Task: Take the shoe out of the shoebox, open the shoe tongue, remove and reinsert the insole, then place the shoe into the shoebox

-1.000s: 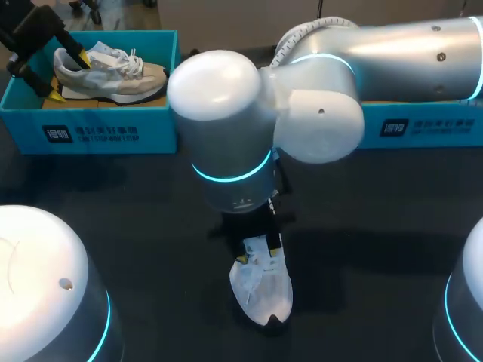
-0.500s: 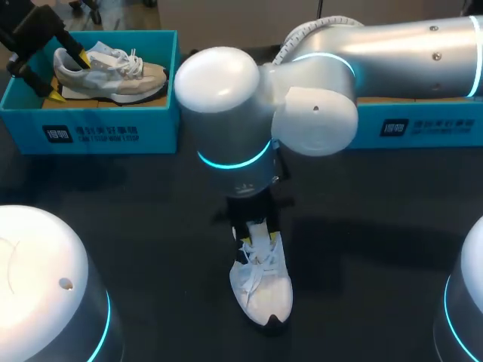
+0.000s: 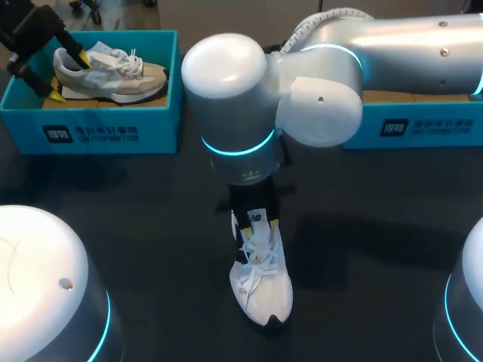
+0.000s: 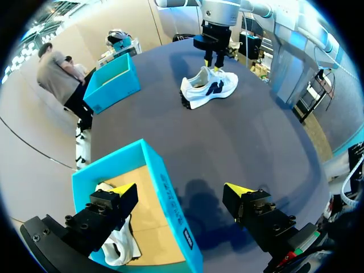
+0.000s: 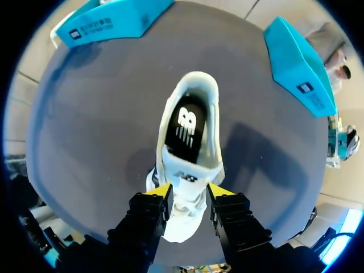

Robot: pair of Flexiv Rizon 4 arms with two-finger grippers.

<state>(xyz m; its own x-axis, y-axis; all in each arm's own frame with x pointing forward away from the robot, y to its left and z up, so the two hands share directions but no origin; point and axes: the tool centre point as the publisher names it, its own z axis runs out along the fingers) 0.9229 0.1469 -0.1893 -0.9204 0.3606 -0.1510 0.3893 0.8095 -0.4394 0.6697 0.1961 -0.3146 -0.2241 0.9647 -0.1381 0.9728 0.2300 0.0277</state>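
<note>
A white sneaker (image 3: pixel 262 283) lies on the dark table, toe toward the front edge. My right gripper (image 3: pixel 254 221) stands over its opening, shut on the tongue (image 3: pixel 257 219), which is lifted between the yellow tips. In the right wrist view the tongue (image 5: pixel 185 176) sits between the fingers (image 5: pixel 162 192), and ahead of it the black insole (image 5: pixel 185 128) lies in the shoe (image 5: pixel 210 108). My left gripper (image 3: pixel 66 78) hangs open over the left teal shoebox (image 3: pixel 106 132). In the left wrist view the gripper (image 4: pixel 181 190) straddles the box wall (image 4: pixel 170 199), with the white sneaker (image 4: pixel 207 88) far ahead.
A beige sneaker (image 3: pixel 113 72) lies in the left shoebox, also showing under my left fingers (image 4: pixel 116 250). A second teal shoebox (image 3: pixel 423 124) stands at the back right, under my right arm. Both boxes (image 5: pixel 108 23) (image 5: pixel 298 57) lie beyond the shoe's heel.
My right arm has drawn back toward the far side of the table. The tongue has risen between its fingers, and the laces have come into view.
</note>
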